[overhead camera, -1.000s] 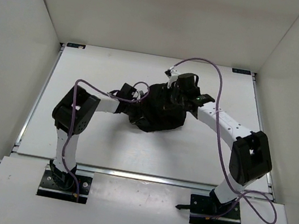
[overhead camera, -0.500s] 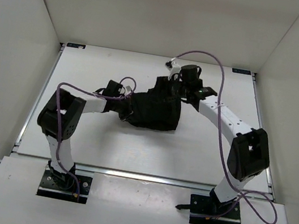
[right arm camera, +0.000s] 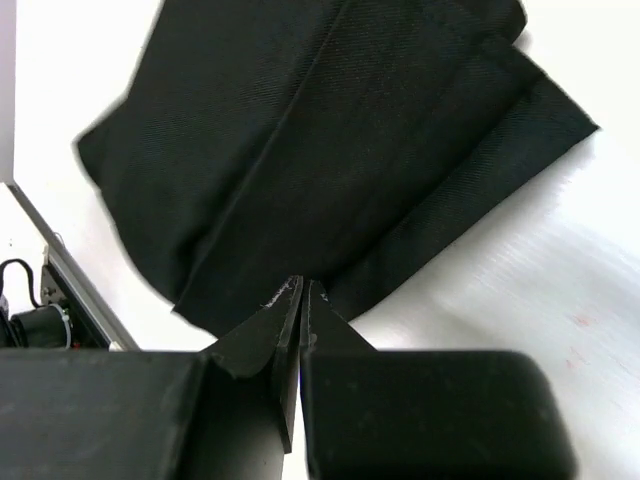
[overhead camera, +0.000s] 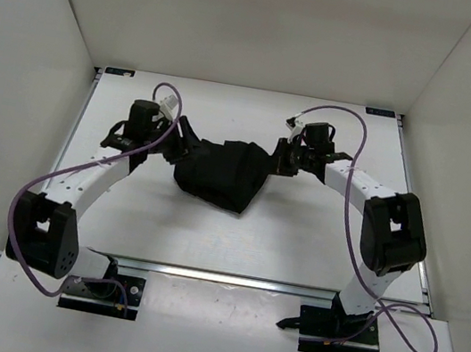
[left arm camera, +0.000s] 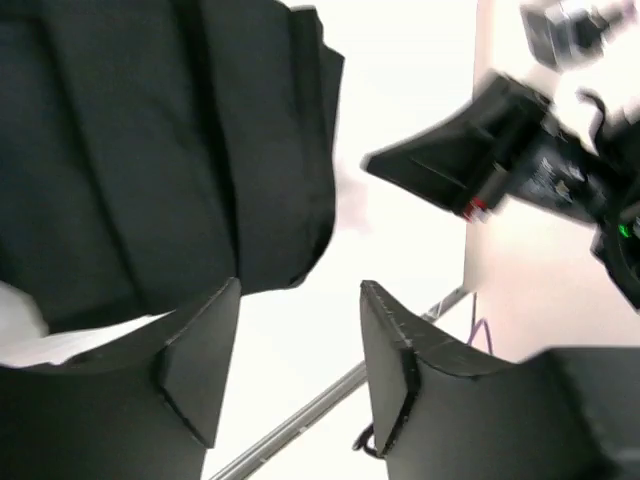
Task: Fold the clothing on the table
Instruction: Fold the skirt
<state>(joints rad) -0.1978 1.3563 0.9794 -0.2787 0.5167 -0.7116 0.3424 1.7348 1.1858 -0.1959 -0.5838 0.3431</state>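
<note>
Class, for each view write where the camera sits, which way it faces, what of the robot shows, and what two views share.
Top external: fixed above and behind the bases, facing down at the table; both arms show, left gripper and right gripper flanking the clothing.
Left wrist: on that arm, facing past its own open fingers toward the clothing's edge.
Right wrist: on that arm, facing down over its shut fingers onto the clothing.
Shared: both wrist views show the same clothing from opposite sides.

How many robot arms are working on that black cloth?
2. The left arm reaches from the left, left gripper at the clothing's left edge; the right arm from the right, right gripper at its right edge. No others visible.
</note>
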